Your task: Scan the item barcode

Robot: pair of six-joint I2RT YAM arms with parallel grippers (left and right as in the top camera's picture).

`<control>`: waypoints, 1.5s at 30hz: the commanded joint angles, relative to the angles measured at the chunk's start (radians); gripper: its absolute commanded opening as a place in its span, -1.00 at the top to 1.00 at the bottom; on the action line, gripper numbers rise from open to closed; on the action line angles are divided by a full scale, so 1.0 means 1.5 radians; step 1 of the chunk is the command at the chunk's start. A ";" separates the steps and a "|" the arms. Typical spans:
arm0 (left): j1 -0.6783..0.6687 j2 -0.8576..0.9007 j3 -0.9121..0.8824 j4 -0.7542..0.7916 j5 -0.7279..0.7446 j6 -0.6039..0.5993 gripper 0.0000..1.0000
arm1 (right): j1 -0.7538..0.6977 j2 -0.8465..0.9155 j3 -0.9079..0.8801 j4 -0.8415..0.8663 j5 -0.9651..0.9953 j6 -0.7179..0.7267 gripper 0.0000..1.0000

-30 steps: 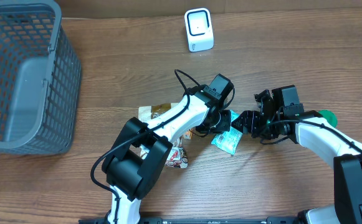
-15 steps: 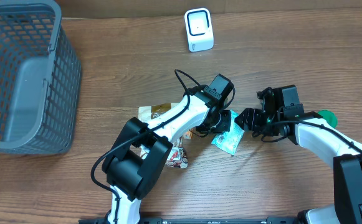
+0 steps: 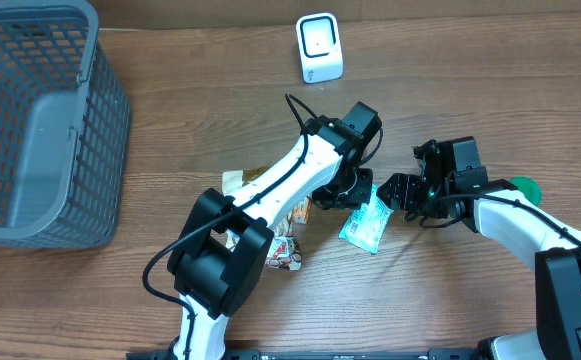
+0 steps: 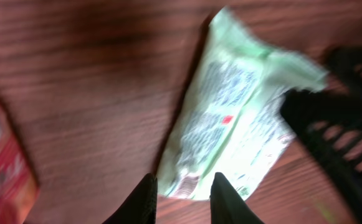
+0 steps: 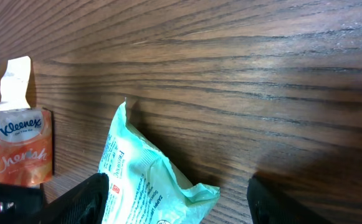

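Since a second ago the left arm (image 3: pixel 280 185) has drawn its wrist toward the top of the overhead frame. The green packet (image 3: pixel 365 222), then half covered by it, now lies flat and mostly in the open on the wooden table (image 3: pixel 470 80), just right of frame centre. Largest in view, the grey mesh basket (image 3: pixel 108 130) fills the upper left. The right arm (image 3: pixel 515 225) reaches in from the lower right and has backed off a little toward the right. The white scanner (image 3: pixel 320 47) stands at top centre, well apart from the packet. An orange tissue pack (image 5: pixel 19 146) lies near the packet, to its left. The left gripper (image 4: pixel 184 190) has its fingers parted only narrowly, with nothing pinched between them; the packet's lower edge shows just beyond their tips. The right gripper (image 5: pixel 177 190) stands wide, its fingers framing the packet's corner in its own view but closed on nothing. This reads as a release: nobody holds the packet, and it has not reached the scanner. Whether its barcode faces up I cannot tell, as the print is blurred. A fresh grasp looks needed, likely from the right side.
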 commanded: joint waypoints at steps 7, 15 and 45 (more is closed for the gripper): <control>-0.001 -0.006 -0.106 0.051 0.011 0.012 0.60 | 0.002 0.003 -0.005 0.002 0.009 -0.005 -0.51; -0.001 -0.004 -0.165 0.137 0.047 -0.003 0.64 | 0.002 0.003 -0.005 -0.005 0.009 -0.005 -0.53; -0.032 -0.013 -0.058 -0.013 0.044 0.009 0.19 | 0.002 0.003 -0.007 -0.026 0.009 0.011 -0.68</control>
